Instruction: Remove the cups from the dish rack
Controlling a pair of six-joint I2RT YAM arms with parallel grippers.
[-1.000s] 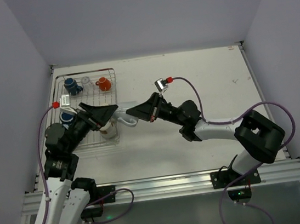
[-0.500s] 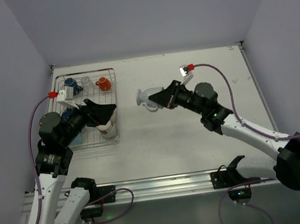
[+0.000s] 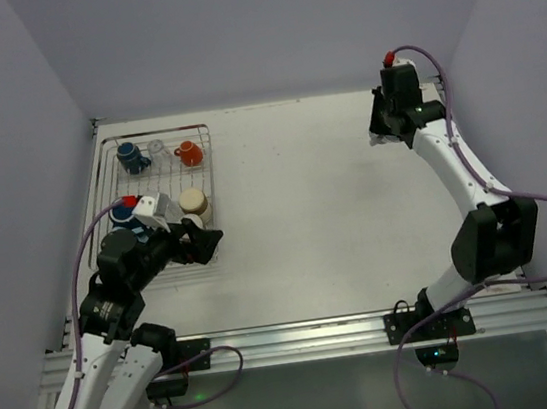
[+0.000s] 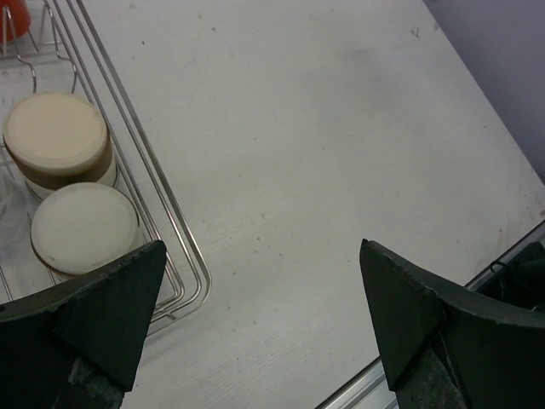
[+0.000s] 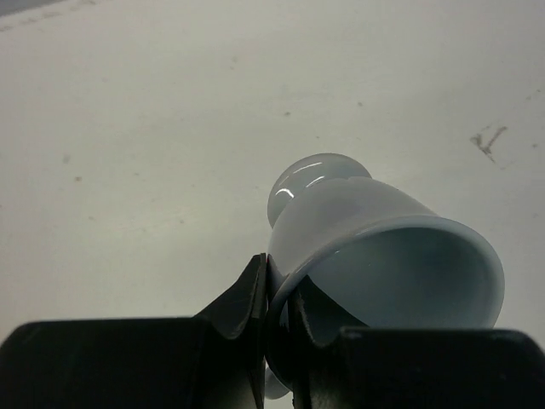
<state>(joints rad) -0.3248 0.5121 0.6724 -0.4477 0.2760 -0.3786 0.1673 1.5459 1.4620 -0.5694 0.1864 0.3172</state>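
The silver wire dish rack (image 3: 208,178) sits at the table's left. In it stand two dark blue mugs (image 3: 129,157), a clear glass (image 3: 156,147), an orange mug (image 3: 189,153), a cream cup (image 3: 192,201) and a white cup (image 3: 193,221). My left gripper (image 3: 204,244) hovers open over the rack's near right corner (image 4: 174,264), with nothing between its fingers. The cream cup (image 4: 58,136) and white cup (image 4: 83,226) lie just behind it. At the far right, my right gripper (image 3: 380,128) is shut on the rim of a light blue cup (image 5: 375,230), tipped on its side above the table.
The white tabletop (image 3: 303,201) stretches between the rack and the right arm. Grey walls close the left, back and right sides. A metal rail (image 4: 375,383) runs along the near edge, close to my left gripper.
The right arm has swung from beside the rack to the far right back, carrying the light blue cup. The left gripper has stayed open and drawn back toward the rack's near corner.
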